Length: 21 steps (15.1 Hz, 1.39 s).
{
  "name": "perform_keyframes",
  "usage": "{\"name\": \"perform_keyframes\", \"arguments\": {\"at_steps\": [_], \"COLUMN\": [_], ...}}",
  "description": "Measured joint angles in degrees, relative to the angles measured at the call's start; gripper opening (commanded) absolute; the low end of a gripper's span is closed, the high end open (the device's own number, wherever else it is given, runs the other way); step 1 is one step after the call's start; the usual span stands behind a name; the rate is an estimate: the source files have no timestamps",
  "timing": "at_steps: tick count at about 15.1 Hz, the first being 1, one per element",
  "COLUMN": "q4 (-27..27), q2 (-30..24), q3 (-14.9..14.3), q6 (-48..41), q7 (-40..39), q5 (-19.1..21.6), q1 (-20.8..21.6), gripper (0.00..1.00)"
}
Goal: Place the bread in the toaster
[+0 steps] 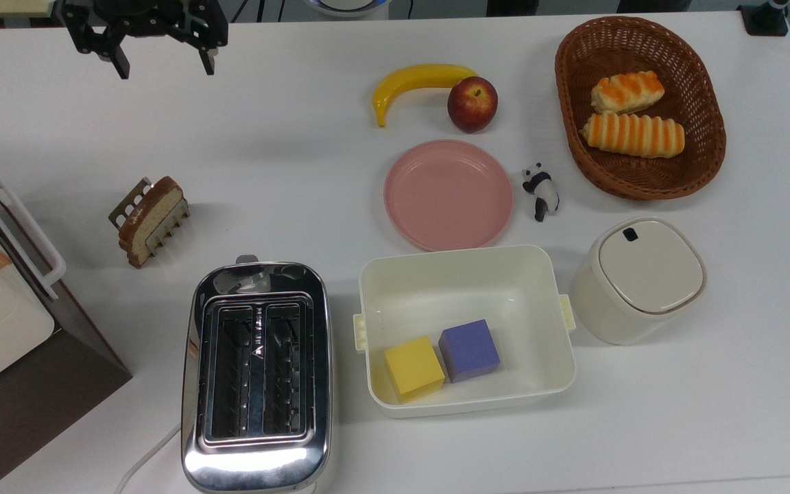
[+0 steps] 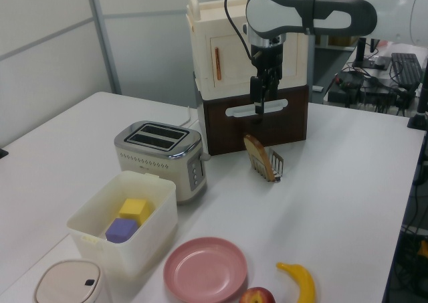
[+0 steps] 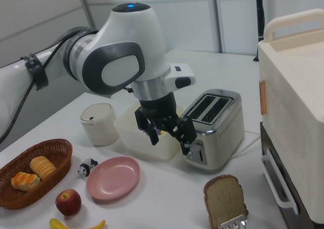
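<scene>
the claw [image 1: 163,68] is hanging above the white table [image 1: 299,158] with its two dark fingers spread wide and nothing between them; in the top view it is sitting at the upper left, well apart from everything else. in the right view the claw [image 3: 169,138] is showing in front of the toaster [image 3: 215,125], under the arm's big white and grey wrist

the bread [image 1: 150,218] is standing on edge in a small silver wire rack [image 1: 162,233], below the claw in the top view, its brown crust facing the camera. the toaster [image 1: 256,374] is sitting further down, toward the top view's bottom edge, both dark slots empty and a white cord trailing off at its lower left. bread and toaster are near each other but not touching

a brown and cream cabinet [image 1: 4,322] with a white handle is standing along the top view's left edge, just beside the rack. to the top view's right of the toaster a white tub [image 1: 463,274] is holding a yellow cube [image 1: 413,367] and a purple cube [image 1: 469,350], touching. above the tub a pink plate [image 1: 448,194] is lying bare, with a banana [image 1: 415,82] and a red apple [image 1: 472,103] beyond it, touching. a small panda figure [image 1: 541,191] is standing beside the plate, a wicker basket [image 1: 573,123] is holding two orange-striped rolls [image 1: 631,113], and a lidded cream canister [image 1: 638,278] is sitting below the basket

in the left view pale wall panels are standing behind the table, and a desk with a keyboard [image 2: 404,65] and cables is showing at the left view's right
</scene>
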Motion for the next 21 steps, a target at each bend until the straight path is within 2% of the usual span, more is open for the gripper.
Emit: {"name": "perform_keyframes", "arguments": {"at_steps": [21], "q4": [0.0], "q2": [-0.7], "q3": [0.0], "q6": [-1.0], "q7": [0.4], "q5": [0.0], "q1": [-0.2], "gripper": [1.0]}}
